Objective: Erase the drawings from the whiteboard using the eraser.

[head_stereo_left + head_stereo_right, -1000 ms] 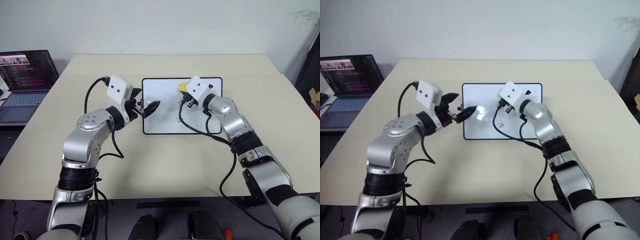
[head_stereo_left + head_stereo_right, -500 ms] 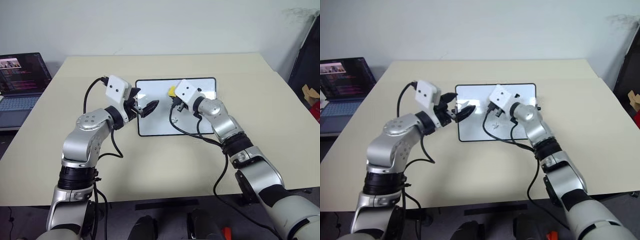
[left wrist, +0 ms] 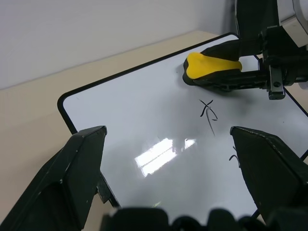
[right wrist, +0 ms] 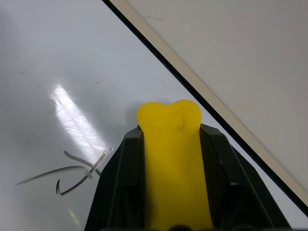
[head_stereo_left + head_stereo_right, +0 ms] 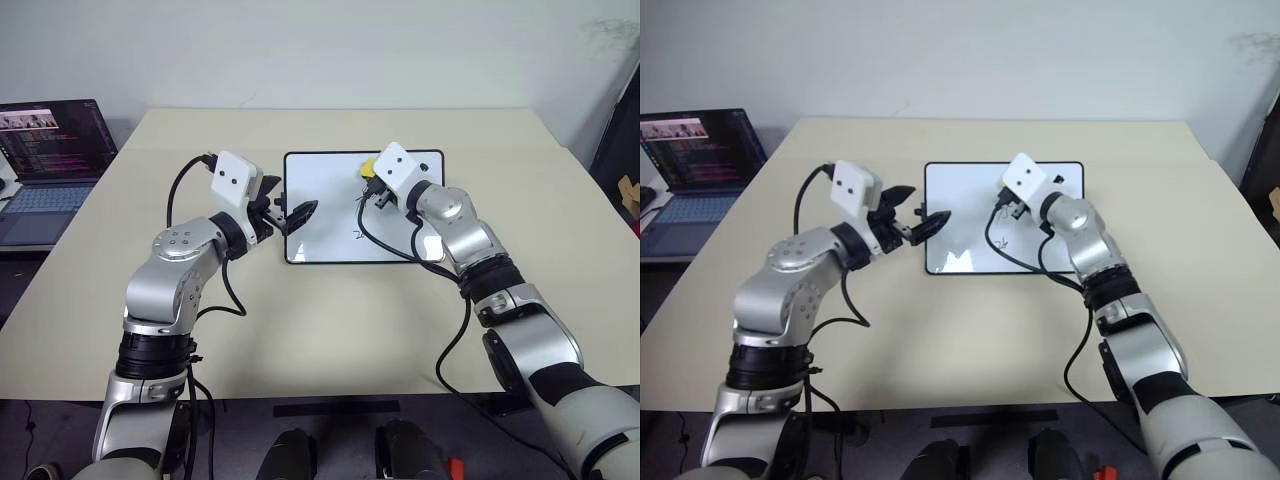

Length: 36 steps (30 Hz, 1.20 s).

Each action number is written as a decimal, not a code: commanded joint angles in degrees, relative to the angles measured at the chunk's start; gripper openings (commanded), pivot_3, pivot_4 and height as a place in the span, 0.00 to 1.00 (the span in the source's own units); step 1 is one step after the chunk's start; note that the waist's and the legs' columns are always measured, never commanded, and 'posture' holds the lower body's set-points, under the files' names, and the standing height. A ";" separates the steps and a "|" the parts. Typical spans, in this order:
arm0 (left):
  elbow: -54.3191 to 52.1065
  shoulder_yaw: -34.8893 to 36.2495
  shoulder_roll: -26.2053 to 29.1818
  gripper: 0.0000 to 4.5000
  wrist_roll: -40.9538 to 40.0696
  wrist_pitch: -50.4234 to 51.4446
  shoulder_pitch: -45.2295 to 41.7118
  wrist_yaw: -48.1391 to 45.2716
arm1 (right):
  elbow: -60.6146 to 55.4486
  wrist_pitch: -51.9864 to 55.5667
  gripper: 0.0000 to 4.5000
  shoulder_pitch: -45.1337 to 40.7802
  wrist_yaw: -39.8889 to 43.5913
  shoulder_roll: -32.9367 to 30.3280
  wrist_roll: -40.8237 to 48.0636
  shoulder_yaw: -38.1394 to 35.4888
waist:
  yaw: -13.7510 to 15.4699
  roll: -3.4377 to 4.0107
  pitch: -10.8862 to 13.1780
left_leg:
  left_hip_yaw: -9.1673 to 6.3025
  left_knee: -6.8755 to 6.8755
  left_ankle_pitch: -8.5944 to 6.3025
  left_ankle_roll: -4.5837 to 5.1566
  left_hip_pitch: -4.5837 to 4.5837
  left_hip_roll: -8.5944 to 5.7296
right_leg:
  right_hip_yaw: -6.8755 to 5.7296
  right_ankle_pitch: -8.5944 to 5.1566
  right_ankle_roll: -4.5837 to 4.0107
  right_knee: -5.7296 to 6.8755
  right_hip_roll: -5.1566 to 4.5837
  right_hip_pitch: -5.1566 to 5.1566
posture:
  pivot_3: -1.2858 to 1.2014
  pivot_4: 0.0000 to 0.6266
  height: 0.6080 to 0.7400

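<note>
At the far left edge of the head view, one open laptop (image 5: 50, 150) sits on a side surface, well apart from the work. One beige table (image 5: 330, 330) fills the middle, with broad bare room below and to either side of the board.

Left of centre, the left gripper (image 5: 292, 215) hovers at the left border of the whiteboard (image 5: 330, 195). Its two black fingers (image 3: 72, 178) stand wide apart, with nothing between them. One whiteboard lies flat in the upper middle of the table, black-framed, all four edges clear of the table edges and a strip of bare tabletop above it.

Of the drawings, two marks can be counted in the left wrist view: one crossed scribble (image 3: 208, 111) near the middle of that frame and a small part of another (image 3: 234, 158) toward the lower right. The head view shows one scribble (image 5: 357, 235) below the right gripper. I cannot tell whether a third mark is there.

Toward the upper right of the board, the right gripper (image 5: 372, 180) is clamped tight on the one yellow eraser (image 4: 173, 163). Its rounded tip rests on the white surface just inside the board's top border, close to but apart from the nearest scribble (image 4: 72, 173).
</note>
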 commanded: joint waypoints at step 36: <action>-2.80 -0.19 5.48 1.00 -0.57 1.88 5.51 -5.76 | -51.36 6.18 0.26 32.83 8.66 -11.02 6.88 -0.53 | -0.02 -0.01 0.04 | 0.12 0.10 -0.01 0.00 -0.82 0.05 | -0.03 0.00 0.00 0.08 0.05 -0.83 | 0.52 0.24 1.00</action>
